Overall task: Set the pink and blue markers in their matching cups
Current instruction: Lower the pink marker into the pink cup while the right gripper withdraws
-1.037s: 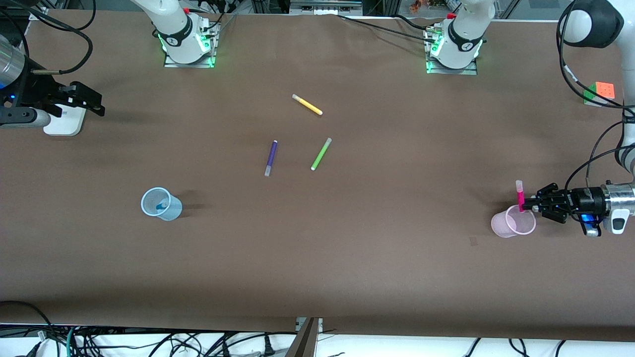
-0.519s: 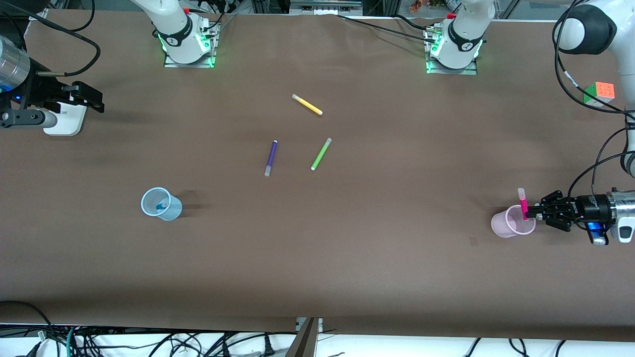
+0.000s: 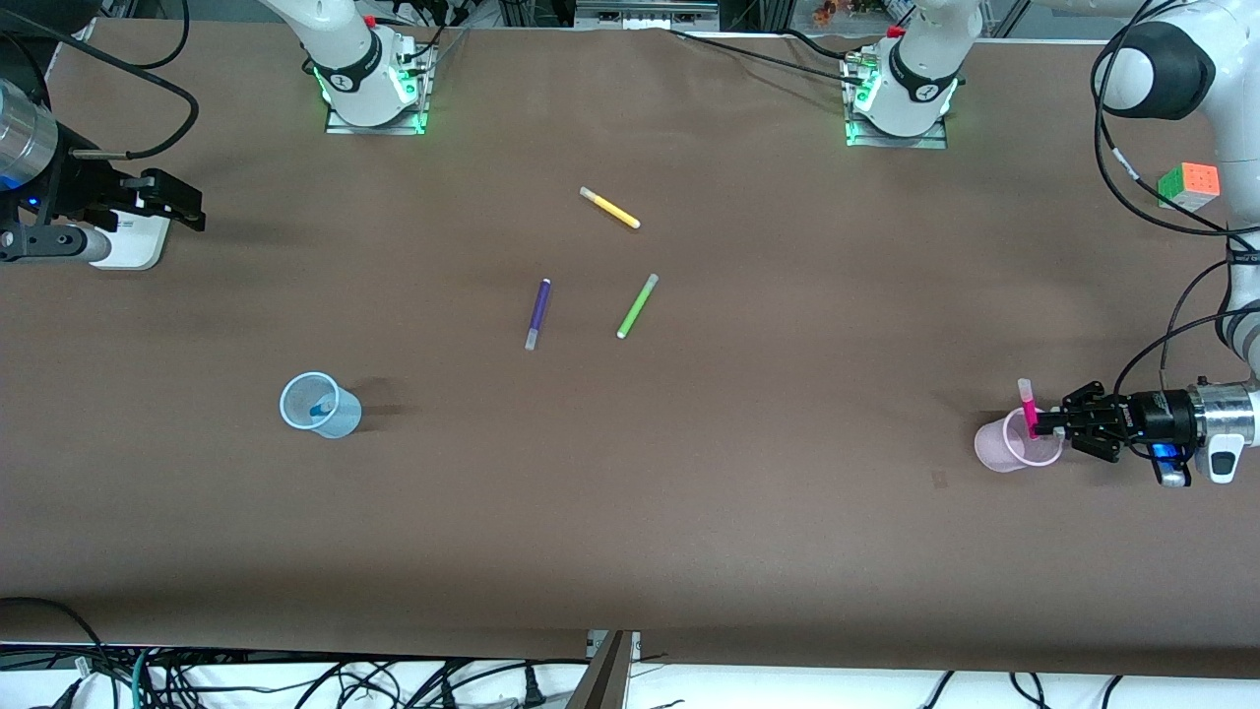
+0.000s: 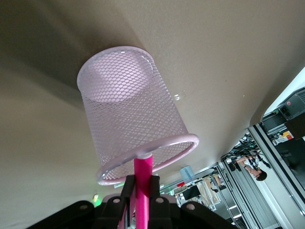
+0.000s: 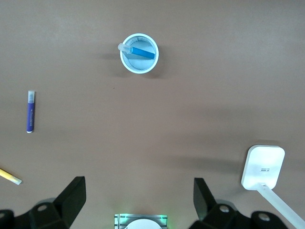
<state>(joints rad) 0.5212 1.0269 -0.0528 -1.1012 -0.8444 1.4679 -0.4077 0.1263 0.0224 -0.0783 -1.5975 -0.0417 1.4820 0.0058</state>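
Holding the pink marker (image 3: 1030, 409) aslant in the left pincer (image 3: 1045, 422), I have its lower end dipped just inside the rim of the pink cup (image 3: 1002, 449) at the left arm's end of the tabletop (image 3: 689, 512). The fingers are clamped on the barrel partway up, pale cap topmost. The marker's long axis runs at a clear slant, down into the cup's mouth, so I judge that letting go is all the coming move needs (the wrist view shows the barrel (image 4: 143, 183) at the rim (image 4: 181, 143), not centred, so it may lean against the wall).

The blue marker (image 5: 138, 51) already rests slanted inside the blue cup (image 3: 335, 414), toward the right arm's end. The right pincer (image 3: 172, 202) waits up in the air over that end, fingers apart and empty.

A purple pen (image 3: 537, 313), a green one (image 3: 637, 306) and a yellow one (image 3: 609, 208) lie mid-tabletop, untouched.
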